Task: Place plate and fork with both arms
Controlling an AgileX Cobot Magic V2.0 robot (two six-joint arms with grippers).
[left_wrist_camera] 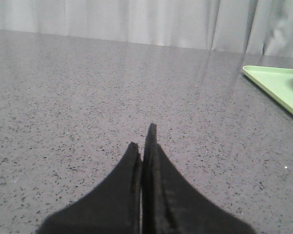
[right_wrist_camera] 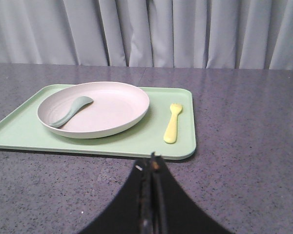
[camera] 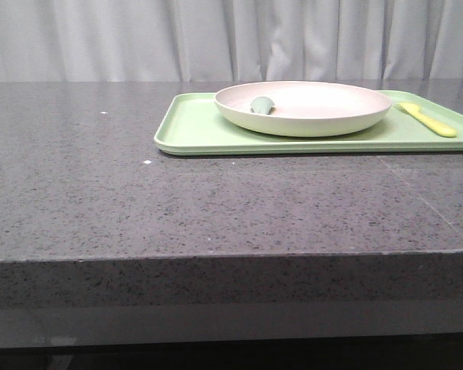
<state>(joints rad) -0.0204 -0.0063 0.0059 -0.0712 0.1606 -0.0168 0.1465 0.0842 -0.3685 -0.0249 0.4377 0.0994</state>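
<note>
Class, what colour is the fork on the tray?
Pale yellow fork; the right wrist view shows it best.

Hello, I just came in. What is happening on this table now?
Nothing is being handled. The plate sits on the green tray with a blue-green utensil lying in it, and the fork lies on the tray beside the plate. The left gripper and right gripper are shut and empty.

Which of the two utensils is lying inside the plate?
The pale blue-green rounded utensil lies in the plate. The yellow fork lies outside it, directly on the green tray.
</note>
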